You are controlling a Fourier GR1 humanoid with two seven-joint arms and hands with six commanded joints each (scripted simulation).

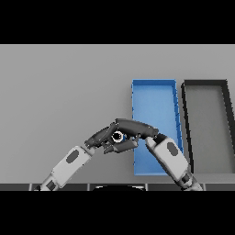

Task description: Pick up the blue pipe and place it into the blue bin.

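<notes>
Both hands meet at the table's middle, just left of the blue bin (154, 98). My right hand (137, 128) reaches left from the lower right, with its fingers stretched over and its thumb curled under a small pale ring with a dark centre (118, 136). The ring looks like the open end of the pipe. The rest of the pipe is hidden by the hands, except for a bit of blue just right of the ring. My left hand (98, 137) comes in from the lower left, its relaxed fingers touching the right hand beside the ring. My right forearm covers the bin's near right corner.
A dark grey bin (226, 114) stands right of the blue bin, nearly touching it. Bare grey table spreads to the left and far side.
</notes>
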